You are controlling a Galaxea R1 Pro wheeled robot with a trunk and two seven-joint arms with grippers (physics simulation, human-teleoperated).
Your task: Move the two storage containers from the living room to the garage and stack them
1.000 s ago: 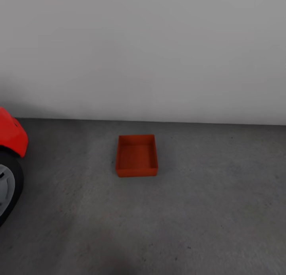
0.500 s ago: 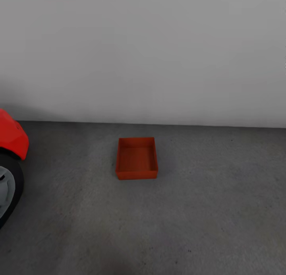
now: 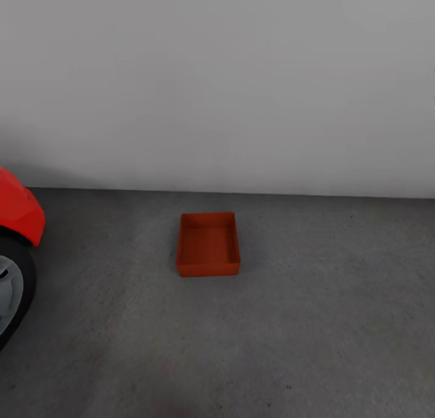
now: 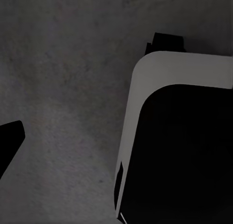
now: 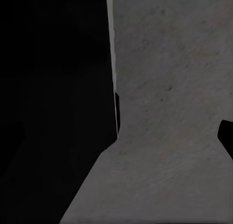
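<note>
On the dark grey concrete floor (image 3: 314, 321) of the garage, near the middle of the head view, sits one orange-red storage container (image 3: 208, 245). It stands upright with its open top showing bare inner walls and nothing inside it, and it lies a little out from the pale grey wall (image 3: 229, 86) that runs across the far side. At the left edge, well apart from the container, part of a red car (image 3: 18, 211) shows: a rounded red fender above a black tyre (image 3: 23, 294) with a grey wheel.

In the left wrist view, a dark fingertip of the left pincer (image 4: 9, 142) shows at the picture's edge over the rough concrete, beside a white-and-black part of the robot's body (image 4: 179, 136). In the right wrist view, a dark fingertip of the right pincer (image 5: 225, 134) likewise shows at the edge over the floor, with a black body part (image 5: 53, 103) alongside. Whether either pincer is released or clenched I cannot tell.
</note>
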